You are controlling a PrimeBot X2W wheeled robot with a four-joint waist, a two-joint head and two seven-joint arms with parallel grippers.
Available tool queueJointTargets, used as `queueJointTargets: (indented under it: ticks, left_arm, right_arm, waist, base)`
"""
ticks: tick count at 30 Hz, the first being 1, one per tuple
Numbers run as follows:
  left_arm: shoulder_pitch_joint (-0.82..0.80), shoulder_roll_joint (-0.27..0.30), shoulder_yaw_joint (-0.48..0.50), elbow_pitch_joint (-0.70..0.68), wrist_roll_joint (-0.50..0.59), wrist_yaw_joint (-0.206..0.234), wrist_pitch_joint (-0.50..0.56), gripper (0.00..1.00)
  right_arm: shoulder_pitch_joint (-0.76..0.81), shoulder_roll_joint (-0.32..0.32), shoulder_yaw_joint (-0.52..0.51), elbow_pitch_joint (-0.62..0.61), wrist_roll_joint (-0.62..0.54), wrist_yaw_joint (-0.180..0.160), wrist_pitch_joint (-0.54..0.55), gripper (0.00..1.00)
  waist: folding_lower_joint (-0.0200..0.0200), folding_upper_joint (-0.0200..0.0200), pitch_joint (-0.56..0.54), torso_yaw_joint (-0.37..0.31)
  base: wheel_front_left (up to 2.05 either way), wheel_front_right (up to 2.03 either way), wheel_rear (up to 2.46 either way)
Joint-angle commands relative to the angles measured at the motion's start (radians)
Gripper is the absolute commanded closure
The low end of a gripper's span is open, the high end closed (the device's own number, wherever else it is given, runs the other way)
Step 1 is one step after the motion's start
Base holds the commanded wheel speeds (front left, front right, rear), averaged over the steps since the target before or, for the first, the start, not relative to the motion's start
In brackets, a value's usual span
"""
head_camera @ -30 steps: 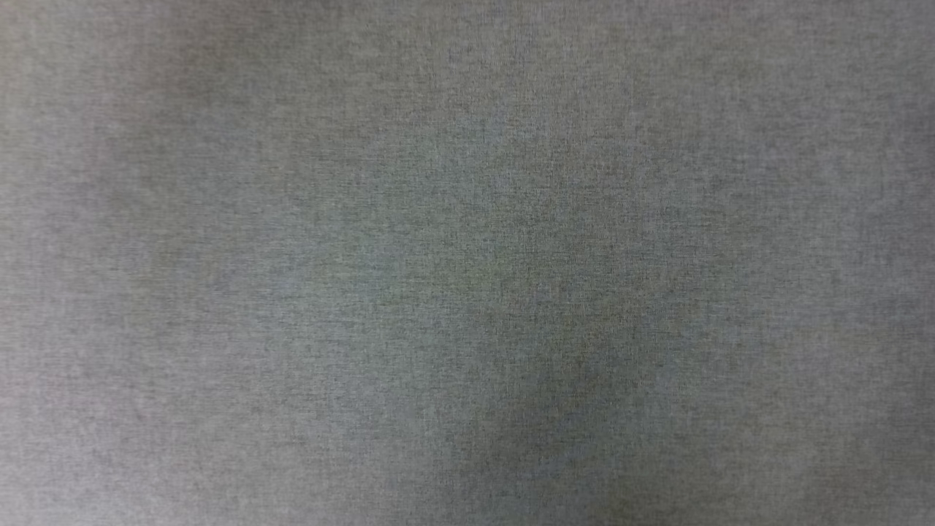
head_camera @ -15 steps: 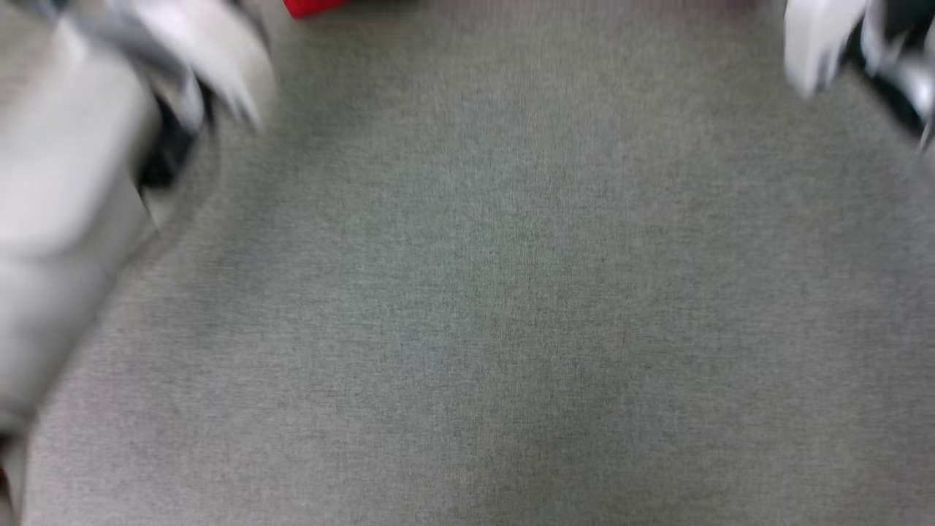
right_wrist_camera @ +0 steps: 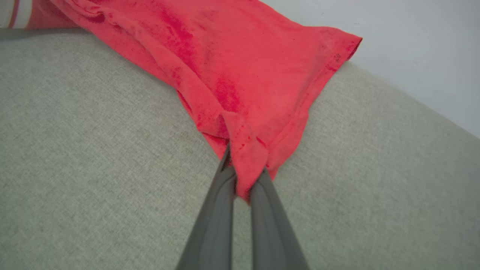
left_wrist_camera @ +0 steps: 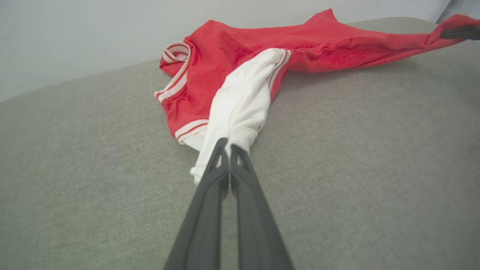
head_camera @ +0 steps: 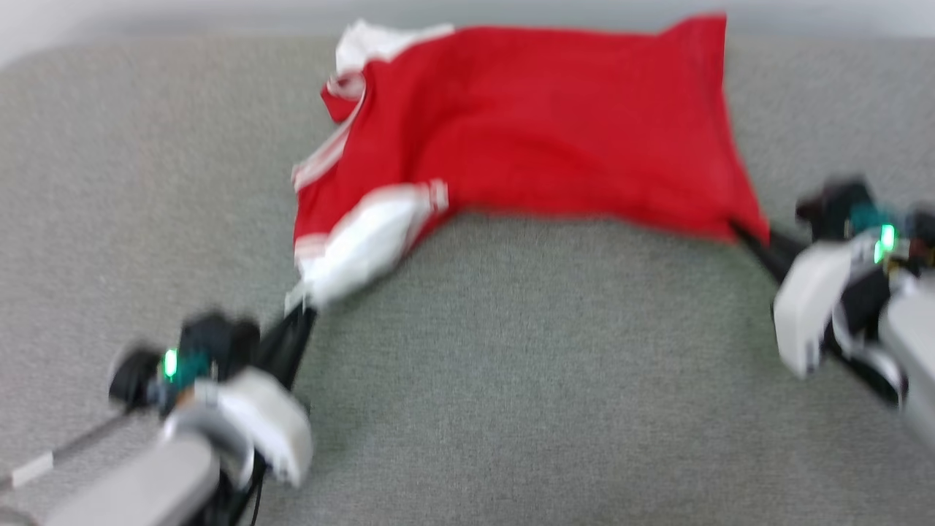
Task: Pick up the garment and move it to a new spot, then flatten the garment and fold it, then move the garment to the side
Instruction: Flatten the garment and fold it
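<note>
On the grey woven bench, our red jersey T-shirt lies rumpled toward the far edge, our left claw pinching its white sleeve, our right claw clamped on a red hem corner

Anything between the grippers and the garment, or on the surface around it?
Nothing visible. The left gripper is shut on the garment at its white sleeve, the right gripper at a red hem corner; the grey surface shows no obstacle.

Red garment, white sleeves
</note>
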Motion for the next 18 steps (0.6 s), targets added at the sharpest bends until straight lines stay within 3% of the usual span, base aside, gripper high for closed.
queueJointTargets:
  ticks: [1,6,18]
  left_arm:
    - [0.049,0.016,-0.008,-0.026,-0.013,0.018,0.001,1.00]
    - [0.214,0.062,-0.038,-0.122,-0.066,0.079,0.002,1.00]
    - [0.498,0.102,-0.100,-0.197,-0.189,0.142,0.001,1.00]
  right_arm:
    - [0.056,-0.014,-0.004,-0.014,0.013,-0.001,-0.001,1.00]
    - [0.240,-0.064,-0.059,-0.060,0.052,-0.001,-0.003,1.00]
    - [0.694,-0.118,-0.237,-0.229,0.058,-0.001,0.039,1.00]
  waist:
    - [0.0001,0.0000,-0.057,-0.003]
    - [0.0001,0.0000,-0.129,0.004]
    - [0.0001,0.0000,-0.260,0.012]
  base:
    - [0.00,0.00,0.00]
    - [0.00,0.00,0.00]
    - [0.00,0.00,0.00]
